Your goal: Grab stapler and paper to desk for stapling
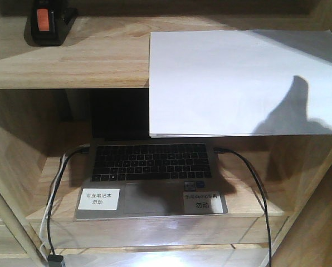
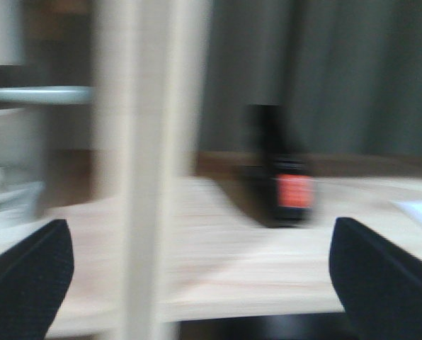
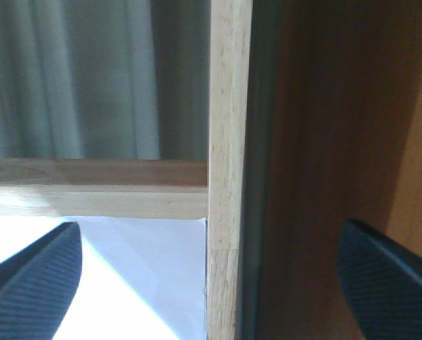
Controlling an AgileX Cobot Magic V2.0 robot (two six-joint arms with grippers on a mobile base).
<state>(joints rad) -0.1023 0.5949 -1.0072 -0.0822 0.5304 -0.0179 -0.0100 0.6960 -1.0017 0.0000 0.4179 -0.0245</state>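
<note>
The black stapler [image 1: 46,22] with its orange-red patch stands at the back left of the upper shelf. In the blurred left wrist view, the stapler [image 2: 287,173] is ahead and to the right of centre. My left gripper [image 2: 200,283] is open and empty, well short of it. The white paper [image 1: 238,78] lies on the same shelf at the right, overhanging its front edge. In the right wrist view, the paper [image 3: 140,276] lies below my open, empty right gripper [image 3: 211,283], whose fingers straddle a wooden upright. The desk is out of view. Neither gripper shows in the front view.
A wooden shelf unit [image 1: 71,67] fills the front view. An open laptop [image 1: 149,167] with cables and white labels sits on its lower shelf. A pale vertical post [image 2: 144,170] stands close before the left gripper. A wooden upright [image 3: 229,177] and dark side panel [image 3: 331,142] face the right gripper.
</note>
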